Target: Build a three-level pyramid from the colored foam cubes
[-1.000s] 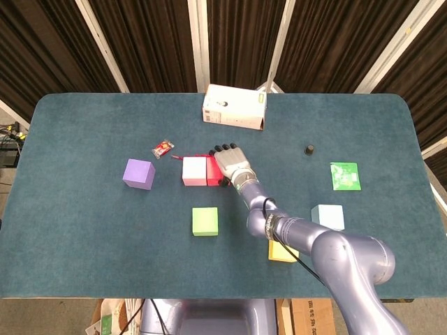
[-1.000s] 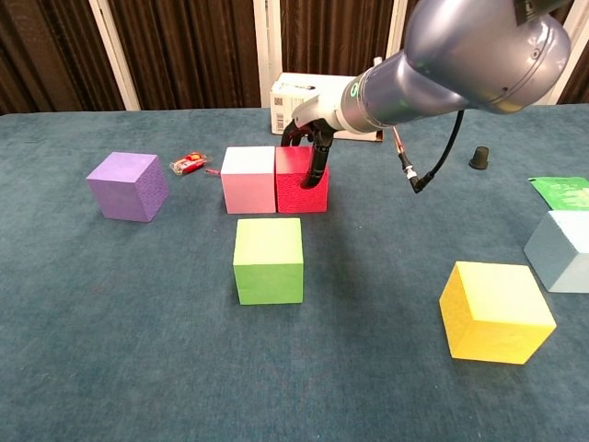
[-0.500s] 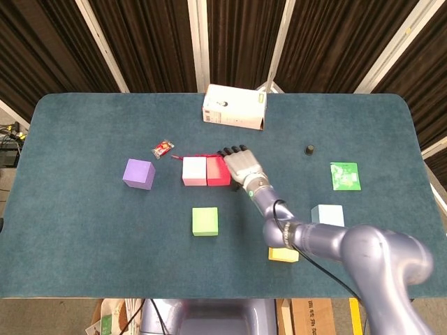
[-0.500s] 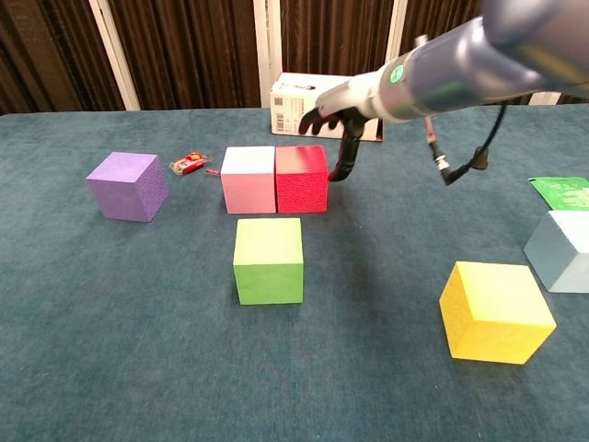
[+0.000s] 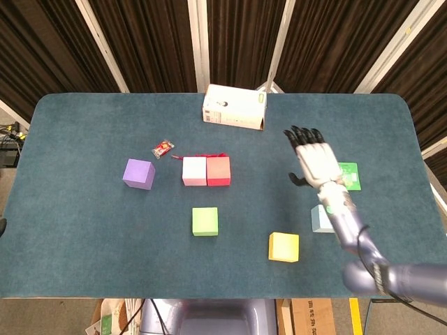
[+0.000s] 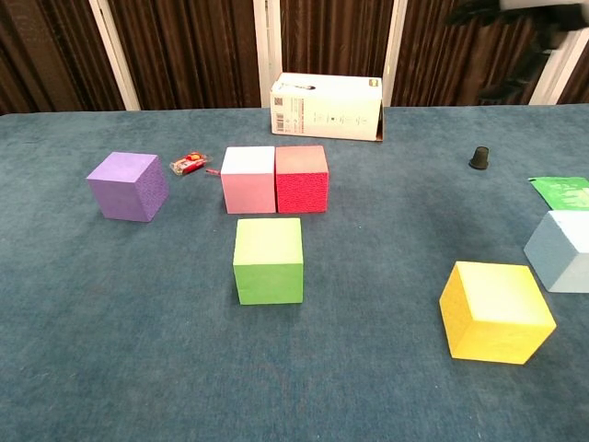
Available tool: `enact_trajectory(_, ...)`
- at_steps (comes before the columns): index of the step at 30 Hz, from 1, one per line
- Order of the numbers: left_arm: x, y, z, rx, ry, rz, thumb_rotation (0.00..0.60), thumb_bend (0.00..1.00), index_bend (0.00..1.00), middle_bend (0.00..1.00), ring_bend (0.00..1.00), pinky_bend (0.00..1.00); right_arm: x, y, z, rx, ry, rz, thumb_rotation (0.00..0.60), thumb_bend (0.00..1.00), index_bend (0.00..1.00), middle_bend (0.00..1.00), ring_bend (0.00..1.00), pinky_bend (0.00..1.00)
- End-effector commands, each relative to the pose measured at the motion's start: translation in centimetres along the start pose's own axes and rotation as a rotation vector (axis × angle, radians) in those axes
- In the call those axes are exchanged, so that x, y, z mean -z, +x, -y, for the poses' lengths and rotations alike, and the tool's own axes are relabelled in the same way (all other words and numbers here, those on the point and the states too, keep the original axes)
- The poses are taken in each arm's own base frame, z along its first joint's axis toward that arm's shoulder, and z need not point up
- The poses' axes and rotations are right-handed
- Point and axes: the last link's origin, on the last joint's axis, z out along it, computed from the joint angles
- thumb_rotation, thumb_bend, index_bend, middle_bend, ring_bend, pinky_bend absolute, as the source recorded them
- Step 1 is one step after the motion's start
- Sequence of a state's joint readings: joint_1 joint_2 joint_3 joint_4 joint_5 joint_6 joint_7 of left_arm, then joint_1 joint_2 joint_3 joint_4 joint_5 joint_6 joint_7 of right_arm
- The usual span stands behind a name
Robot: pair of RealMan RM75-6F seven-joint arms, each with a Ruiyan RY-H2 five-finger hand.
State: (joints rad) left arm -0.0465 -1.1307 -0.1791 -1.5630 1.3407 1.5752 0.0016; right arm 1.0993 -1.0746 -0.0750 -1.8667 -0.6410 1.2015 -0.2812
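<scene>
A pink cube [image 5: 194, 171] and a red cube [image 5: 218, 171] stand touching side by side mid-table. In front of them sits a green cube [image 5: 204, 221]. A purple cube [image 5: 138, 174] stands off to the left and a yellow cube [image 5: 283, 247] near the front right. My right forearm partly hides a light blue cube [image 5: 323, 218]. My right hand [image 5: 313, 157] hovers high over the right side, fingers spread, holding nothing. It shows only as a dark blur [image 6: 515, 14] in the chest view. A bit of my left hand appears at the left edge of the head view.
A white carton [image 5: 235, 107] lies at the back centre. A small red wrapper [image 5: 163, 148] lies left of the pink cube. A green packet [image 5: 349, 176] lies at the right, and a small black cap [image 6: 478, 157] stands behind it.
My right hand has left the red cube's side and swung up and to the right, fingers now spread. The cubes have not moved.
</scene>
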Motion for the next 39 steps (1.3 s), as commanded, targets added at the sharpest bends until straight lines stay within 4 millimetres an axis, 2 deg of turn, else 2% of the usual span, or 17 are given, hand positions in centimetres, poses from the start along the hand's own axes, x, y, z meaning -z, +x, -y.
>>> enact_trajectory(1,0.2,0.0,-0.2,0.005,-0.015,0.008,0.6,0.36,0.17,0.0,0.0,0.02,6.7,-1.2,-5.0,-0.043,-0.014,-0.095,0.6,0.35,0.0,0.02,0.0,0.0)
enact_trajectory(5,0.8,0.1,-0.7,0.028,-0.061,0.023,0.6,0.35,0.15,0.0,0.0,0.02,10.6,-3.4,-8.7,-0.073,-0.041,-0.152,0.6,0.35,0.0,0.02,0.0,0.0)
enact_trajectory(8,1.1,0.2,-0.9,0.051,-0.082,0.04,0.6,0.34,0.15,0.0,0.0,0.02,13.1,-5.0,-10.5,-0.088,-0.062,-0.191,0.6,0.32,0.0,0.02,0.0,0.0)
enact_trajectory(12,1.2,0.3,-1.0,0.065,-0.102,0.064,0.6,0.34,0.13,0.0,0.0,0.02,16.3,-7.2,-12.2,-0.084,-0.069,-0.269,0.6,0.3,0.0,0.02,0.0,0.0)
enact_trajectory(15,0.9,0.5,-1.3,0.083,-0.124,0.093,0.6,0.34,0.13,0.0,0.0,0.02,17.9,-8.4,-12.5,-0.059,-0.063,-0.32,0.6,0.3,0.0,0.02,0.0,0.0)
enact_trajectory(19,-0.2,1.3,-2.2,0.087,-0.168,0.131,0.6,0.32,0.12,0.0,0.0,0.02,18.8,-9.2,-12.6,-0.001,-0.066,-0.35,0.6,0.3,0.0,0.02,0.0,0.0)
enact_trajectory(23,-2.0,2.4,-3.6,0.021,-0.229,0.205,0.6,0.3,0.11,0.0,0.0,0.02,19.2,-9.7,-12.8,0.051,-0.09,-0.361,0.6,0.29,0.0,0.02,0.0,0.0)
enact_trajectory(25,-4.5,3.3,-5.3,-0.032,-0.28,0.237,0.6,0.3,0.1,0.0,0.0,0.02,19.4,-9.8,-13.0,0.069,-0.097,-0.332,0.6,0.29,0.0,0.02,0.0,0.0)
enact_trajectory(27,-5.9,3.4,-5.8,-0.083,-0.278,0.276,0.6,0.3,0.1,0.0,0.0,0.02,19.5,-9.7,-13.0,0.081,-0.092,-0.327,0.6,0.29,0.0,0.02,0.0,0.0)
enact_trajectory(39,-8.9,0.7,-8.7,-0.243,-0.357,0.379,0.6,0.24,0.03,0.0,0.0,0.02,19.4,-9.9,-13.1,0.059,-0.098,-0.268,0.6,0.29,0.0,0.02,0.0,0.0)
